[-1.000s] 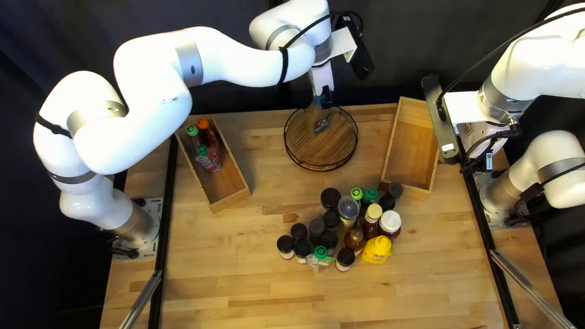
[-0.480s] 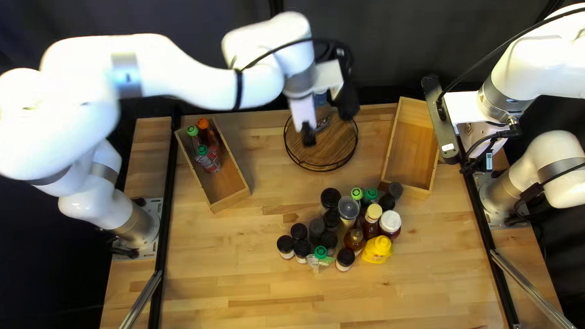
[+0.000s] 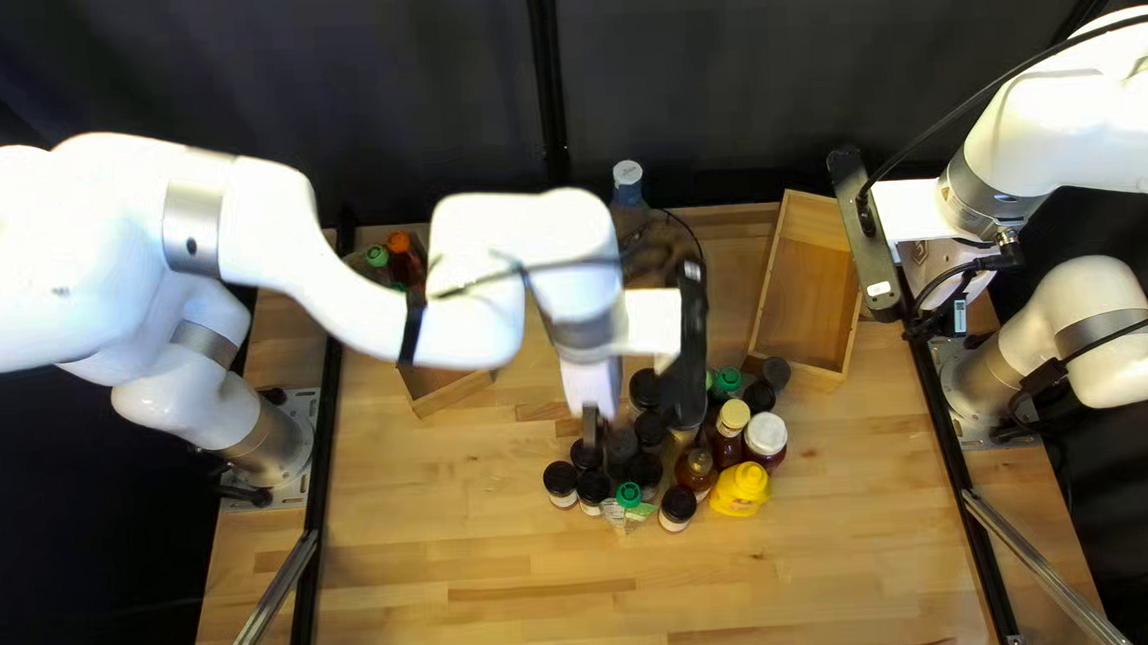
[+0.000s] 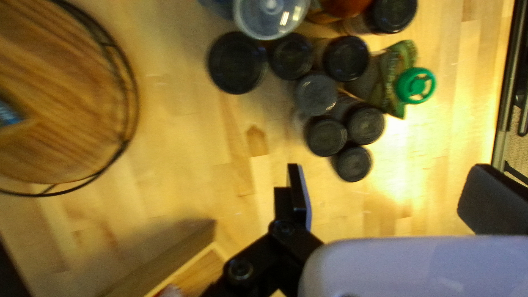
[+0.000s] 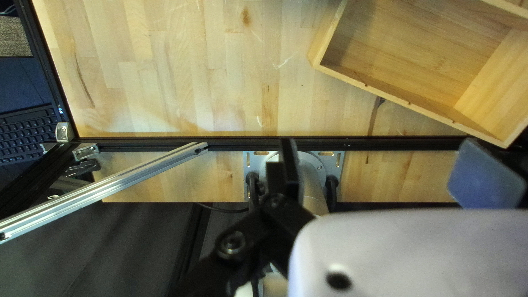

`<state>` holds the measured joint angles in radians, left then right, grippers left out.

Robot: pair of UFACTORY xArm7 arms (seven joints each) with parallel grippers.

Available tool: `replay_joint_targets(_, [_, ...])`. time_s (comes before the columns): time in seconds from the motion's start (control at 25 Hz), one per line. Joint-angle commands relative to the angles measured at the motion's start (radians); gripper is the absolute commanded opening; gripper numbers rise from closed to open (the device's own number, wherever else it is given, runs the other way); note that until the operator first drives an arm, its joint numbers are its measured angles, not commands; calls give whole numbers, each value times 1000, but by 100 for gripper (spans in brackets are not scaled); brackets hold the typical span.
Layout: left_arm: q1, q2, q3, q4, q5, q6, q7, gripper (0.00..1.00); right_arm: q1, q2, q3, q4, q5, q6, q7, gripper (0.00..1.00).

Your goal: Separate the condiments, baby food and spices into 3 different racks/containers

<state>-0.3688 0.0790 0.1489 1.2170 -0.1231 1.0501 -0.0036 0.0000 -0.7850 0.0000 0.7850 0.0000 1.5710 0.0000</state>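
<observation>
At the near side of the cluster, right of the table's middle, a yellow squeeze bottle (image 3: 740, 490) and a dark-lidded jar (image 3: 676, 508) stand upright. To the left of that jar are a green-capped container (image 3: 628, 494) and several black-lidded jars (image 3: 559, 481). Farther back on the right stand an amber bottle (image 3: 695, 470), a white-lidded jar (image 3: 766, 438) and a bottle with a pale yellow cap (image 3: 732, 418).

The left gripper (image 3: 592, 428) hangs above the cluster's far left part, released, its fingers wide apart. The right gripper (image 3: 937, 309) is by the table's right edge, also released with its fingers spread.

Beyond the cluster, the right wooden box (image 5: 418, 49) lies at an angle on the far right. On the far left, the left wooden box (image 3: 450, 395) holds green-capped (image 3: 378, 256) and orange-capped (image 3: 399, 243) bottles, partly hidden by the arm. Between the boxes sits a round wire-rimmed tray (image 4: 60, 93); at its far side is a white-capped container (image 3: 627, 175).
</observation>
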Motion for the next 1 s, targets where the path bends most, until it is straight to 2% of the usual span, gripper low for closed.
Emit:
replay_joint_targets(0.04, [-30,41,-18,-1,24,-49,-60,100,0,0,0,0,0,0,0,100])
replay_joint_targets(0.24, [-49,73,-19,-42,77,-149,-113,100,0,0,0,0,0,0,0,100])
replay_joint_targets(0.64, [-37,170,-12,-10,79,-186,-116,100,0,0,0,0,0,0,0,100])
replay_joint_targets(0.68, [-37,173,-12,-9,77,-186,-115,86,0,0,0,0,0,0,0,100])
replay_joint_targets(0.72, [-36,176,-12,-7,75,-186,-115,0,0,0,0,0,0,0,0,100])
replay_joint_targets(1.0, [-37,168,-11,28,79,-132,-120,0,0,0,0,0,0,0,0,100])
